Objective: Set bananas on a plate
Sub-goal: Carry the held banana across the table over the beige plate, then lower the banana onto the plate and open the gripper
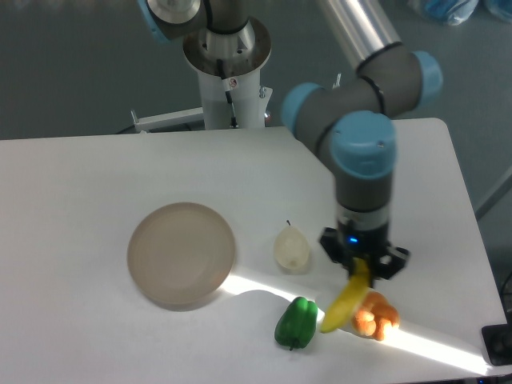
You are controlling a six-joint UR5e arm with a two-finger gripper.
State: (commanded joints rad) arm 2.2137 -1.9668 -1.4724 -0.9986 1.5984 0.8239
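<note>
The black two-finger gripper [364, 268] pinches the curved yellow banana [345, 302] at its upper end; the fruit dangles below the fingers, over the lumpy orange-brown croissant [374, 315], well apart from the round beige plate [182, 254].

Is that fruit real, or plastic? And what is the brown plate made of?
The banana, pear, green pepper and croissant look like moulded plastic: smooth, evenly coloured, unblemished skins with a soft sheen, though real can't be ruled out. The plate looks matte beige-brown, with no glare; plastic or unglazed ceramic, hard to tell.
</note>
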